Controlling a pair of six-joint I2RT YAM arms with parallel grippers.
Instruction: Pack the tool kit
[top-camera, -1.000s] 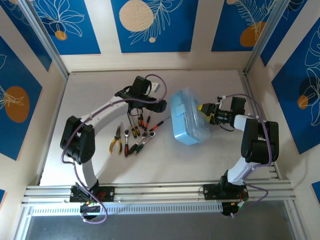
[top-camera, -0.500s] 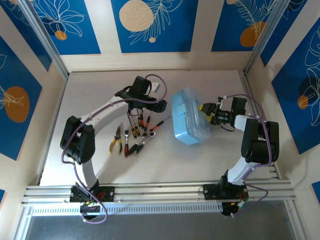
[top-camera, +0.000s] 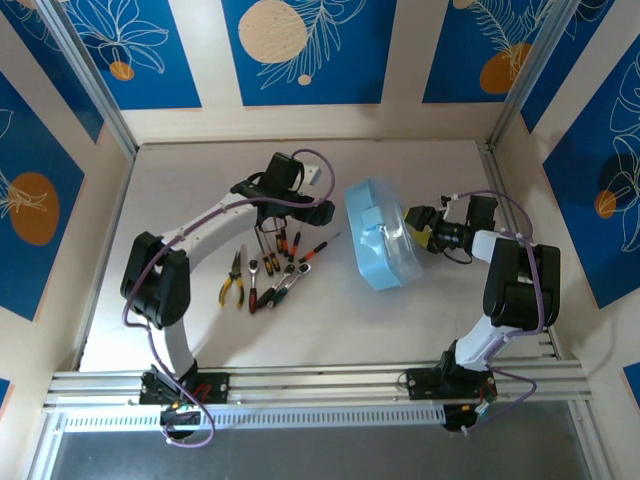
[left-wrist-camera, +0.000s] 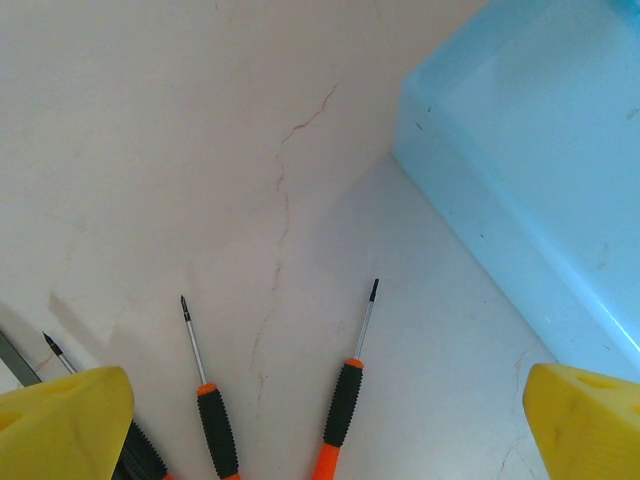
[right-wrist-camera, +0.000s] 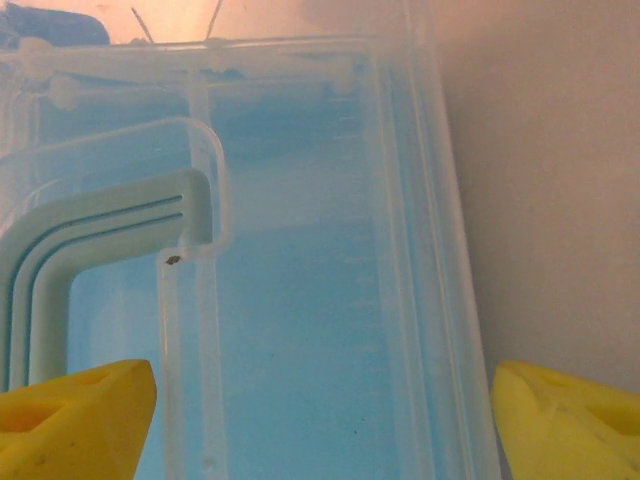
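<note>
Right of the worktop's centre, toward its right edge, sits the light-blue case, and the right gripper is pressed in just beside its right flank. Through the right wrist camera, the right gripper has its yellow fingers spread wide with nothing clamped. The case lies directly ahead, broader than the gap. Whether a pad touches it, I can't tell.

Its long axis runs from the far edge toward the near edge, with the near end swinging a little toward the right edge. It looks tipped up, with the clear lid facing the right gripper. A pale handle sits under that glassy lid over a translucent blue shell, and the lid looks closed.

Over on the left, the left gripper hangs above the tool spread, a small gap from the case, jaws wide and empty. From its wrist view, three orange-and-black screwdrivers lie below, tips toward the far edge, and a corner of the case shows at the upper right. Nearer the near edge lie the yellow-handled pliers and the wrenches.
</note>
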